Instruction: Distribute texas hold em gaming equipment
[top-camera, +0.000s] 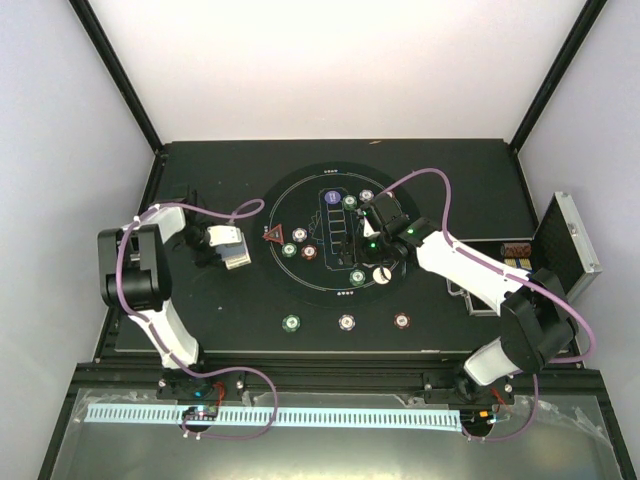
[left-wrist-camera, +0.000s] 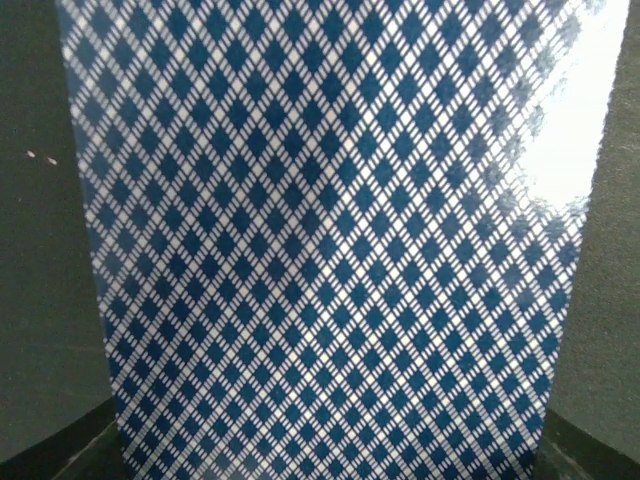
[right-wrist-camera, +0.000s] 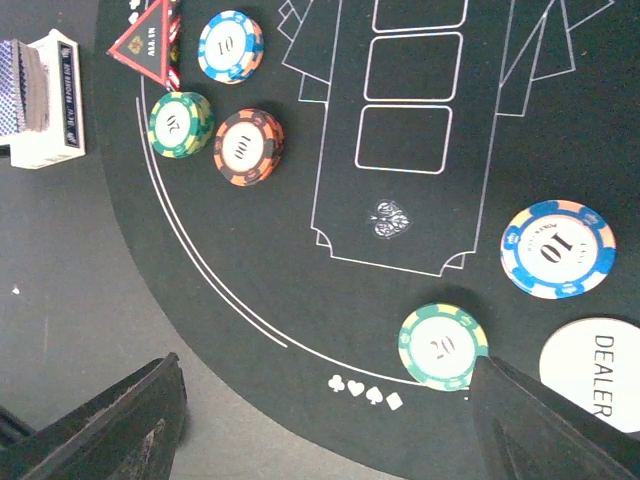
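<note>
My left gripper (top-camera: 222, 245) is shut on a deck of blue-backed playing cards (top-camera: 236, 250) left of the round mat. The top card's diamond-patterned back (left-wrist-camera: 330, 250) fills the left wrist view and hides the fingers. The deck also shows in the right wrist view (right-wrist-camera: 25, 85). My right gripper (top-camera: 372, 240) (right-wrist-camera: 330, 430) is open and empty above the mat. A green 20 chip (right-wrist-camera: 443, 345) lies by its right finger (right-wrist-camera: 540, 420). A white dealer disc (right-wrist-camera: 600, 375), a blue 10 chip (right-wrist-camera: 556, 248) and a red triangle (right-wrist-camera: 150, 40) lie nearby.
More chips lie on the mat (top-camera: 330, 290): three by the triangle (top-camera: 300, 240), two and a purple disc (top-camera: 331, 198) at the far side, three along the near table (top-camera: 346, 321). An open silver-edged case (top-camera: 565, 245) stands at the right.
</note>
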